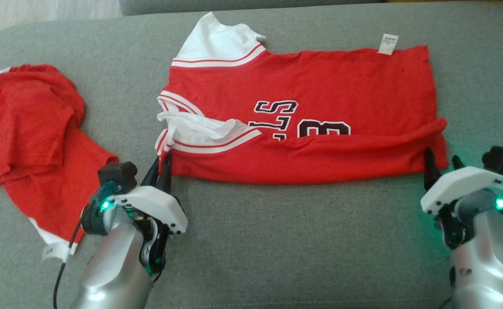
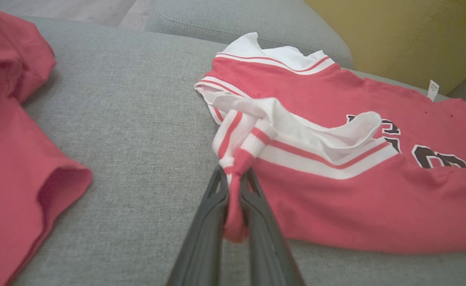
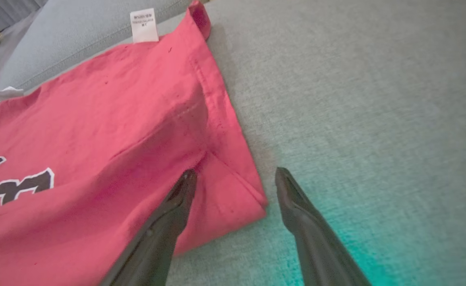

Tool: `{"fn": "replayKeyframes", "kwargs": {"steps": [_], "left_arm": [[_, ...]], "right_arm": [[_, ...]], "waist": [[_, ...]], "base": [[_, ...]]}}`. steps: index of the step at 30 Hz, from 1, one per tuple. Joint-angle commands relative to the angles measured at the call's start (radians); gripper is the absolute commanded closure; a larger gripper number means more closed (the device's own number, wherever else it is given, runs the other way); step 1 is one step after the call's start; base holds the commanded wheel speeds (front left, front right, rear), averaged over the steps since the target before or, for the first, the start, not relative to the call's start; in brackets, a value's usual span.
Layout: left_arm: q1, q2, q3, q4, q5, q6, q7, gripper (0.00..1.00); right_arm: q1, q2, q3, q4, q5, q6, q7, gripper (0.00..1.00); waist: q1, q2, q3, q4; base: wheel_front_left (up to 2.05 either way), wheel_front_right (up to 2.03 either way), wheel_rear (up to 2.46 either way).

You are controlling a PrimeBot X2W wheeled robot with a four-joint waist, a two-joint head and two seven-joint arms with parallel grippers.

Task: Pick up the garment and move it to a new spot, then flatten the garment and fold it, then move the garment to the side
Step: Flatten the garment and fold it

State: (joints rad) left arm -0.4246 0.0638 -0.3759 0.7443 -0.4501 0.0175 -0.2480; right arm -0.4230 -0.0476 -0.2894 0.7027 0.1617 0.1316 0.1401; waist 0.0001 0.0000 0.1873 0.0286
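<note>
Note that the red sleeveless jersey (image 1: pixel 320 86) with white trim and black lettering lies spread lengthwise across the middle of the grey upholstered sofa seat (image 1: pixel 277 240), its shoulders toward the left edge and its hem toward the right edge, closer to the far edge than to the near one. The left tool (image 1: pixel 164 161) is pinched shut on the jersey's near shoulder strap: in the left wrist view the red-and-white trim (image 2: pixel 236 159) is bunched between the two dark fingers, with the left tool (image 2: pixel 234 174) low over the seat. The right tool (image 1: pixel 442 156) stands fully open at the near hem corner and holds nothing. In the right wrist view the jaws of the right tool (image 3: pixel 236 174) straddle that corner of the jersey (image 3: pixel 97 119), one finger over the cloth and the other over bare seat. Treat the relocation and flattening steps as apparently complete, since the body lies mostly smooth and the white care label (image 1: pixel 388 44) sits at the far hem. Read the long ridge along the near side, which covers the bottoms of the letters, as the start of a lengthwise fold. Expect the remaining work to be gripping the hem corner, carrying the near side over, finishing the fold, and moving the jersey aside. A second garment, red shorts with a white side stripe (image 1: pixel 32 128), lies crumpled by the left edge, well apart from the jersey.
</note>
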Motion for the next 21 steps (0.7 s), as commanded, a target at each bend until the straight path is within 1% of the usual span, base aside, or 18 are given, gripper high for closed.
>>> {"fn": "replayKeyframes", "kwargs": {"steps": [1,6,7,8,9,12,15,16,21], "left_arm": [[-0.053,0.015,0.026,-0.032,0.009,0.002,-0.012,1.0],[-0.065,0.014,0.025,-0.038,0.007,0.008,-0.013,1.0],[-0.067,0.014,0.026,-0.039,0.006,0.009,-0.013,1.0],[-0.069,0.015,0.027,-0.04,0.006,0.009,-0.013,1.0],[-0.07,0.016,0.028,-0.04,0.006,0.009,-0.013,1.0],[-0.072,0.02,0.032,-0.037,0.004,0.012,-0.013,1.0],[-0.067,0.026,0.044,-0.034,-0.001,0.018,-0.013,1.0],[-0.06,0.029,0.048,-0.03,-0.003,0.02,-0.013,1.0],[-0.027,0.042,0.059,-0.013,-0.014,0.015,-0.014,1.0]], "right_arm": [[-0.04,-0.003,0.022,-0.019,-0.001,-0.001,0.005,0.0],[-0.085,-0.003,0.032,0.047,-0.022,-0.001,0.032,0.01],[-0.092,-0.003,0.037,0.057,-0.023,-0.001,0.037,0.4],[-0.097,-0.003,0.044,0.063,-0.027,-0.001,0.04,0.76],[-0.102,-0.003,0.051,0.066,-0.033,-0.001,0.038,1.0],[-0.112,-0.006,0.064,0.062,-0.039,-0.001,0.022,1.0],[-0.109,-0.029,0.08,0.044,-0.049,-0.001,-0.001,1.0],[-0.099,-0.042,0.08,0.032,-0.042,-0.001,-0.007,1.0],[-0.045,-0.065,0.072,-0.007,-0.007,-0.001,-0.003,1.0]], "waist": [[-0.0001,0.0,0.007,0.005],[-0.0001,0.0,0.029,0.007],[-0.0001,0.0,0.032,0.006],[-0.0001,0.0,0.035,0.004],[-0.0001,0.0,0.038,0.002],[-0.0001,0.0,0.039,-0.004],[-0.0001,0.0,0.031,-0.013],[-0.0001,0.0,0.019,-0.018],[-0.0001,0.0,-0.027,-0.033]], "base": [[0.0,0.0,0.0],[0.0,0.0,0.0],[0.0,0.0,0.0],[0.0,0.0,0.0],[0.0,0.0,0.0],[0.0,0.0,0.0],[0.0,0.0,0.0],[0.0,0.0,0.0],[0.0,0.0,0.0]]}}
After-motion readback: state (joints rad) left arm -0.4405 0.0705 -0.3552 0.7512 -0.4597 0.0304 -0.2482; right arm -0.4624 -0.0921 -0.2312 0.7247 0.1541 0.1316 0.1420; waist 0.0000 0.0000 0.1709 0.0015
